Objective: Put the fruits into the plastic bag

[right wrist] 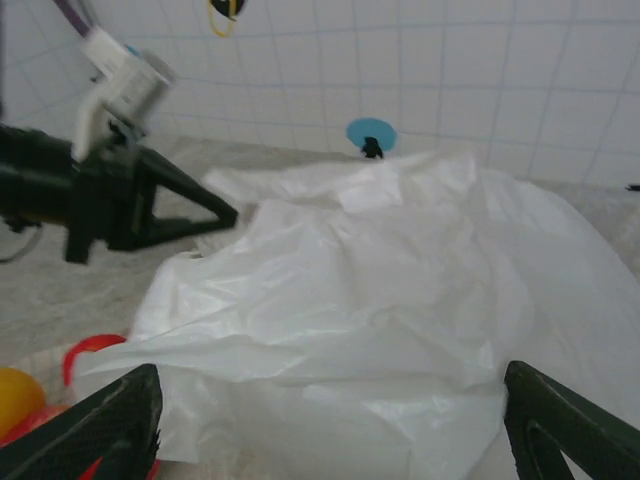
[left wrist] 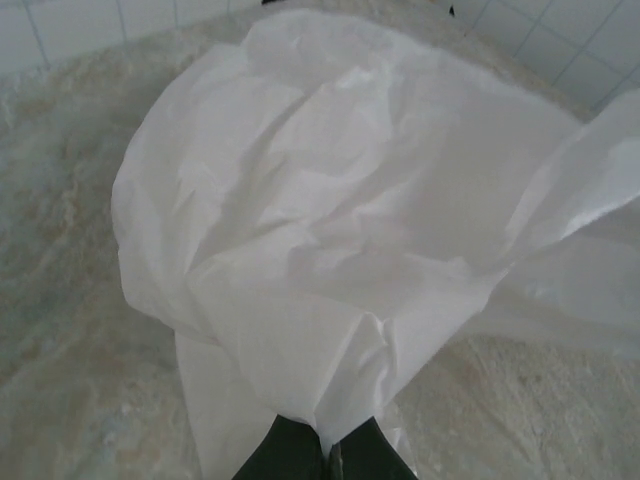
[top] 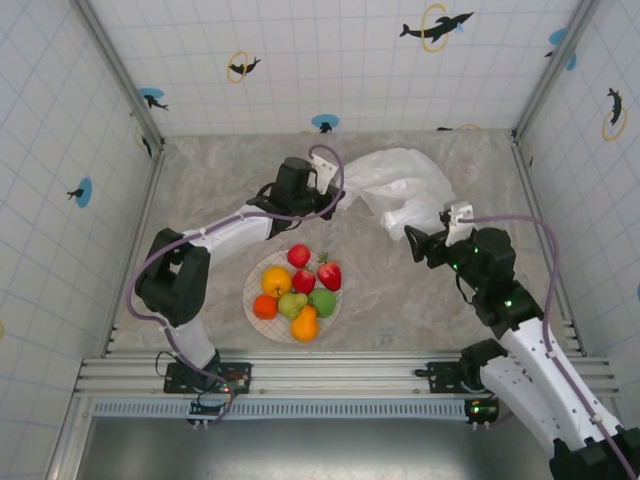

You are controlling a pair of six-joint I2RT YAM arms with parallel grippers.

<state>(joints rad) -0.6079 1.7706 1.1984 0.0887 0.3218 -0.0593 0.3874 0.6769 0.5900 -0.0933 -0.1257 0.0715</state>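
Plastic bag [top: 400,185] in left gripper's [left wrist: 328,445] tight pinch; right gripper [right wrist: 330,385] wide open, empty; 8 fruits [top: 300,290] on plate [top: 251,287].

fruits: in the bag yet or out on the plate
Out. Eight fruits sit heaped on the plate, apart from the crumpled plastic bag, whose edge the left gripper pinches.

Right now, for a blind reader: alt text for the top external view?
A crumpled white plastic bag lies far on the table, left fingers at its left edge, right fingers at its near edge. Fruits sit piled on a plate nearer.
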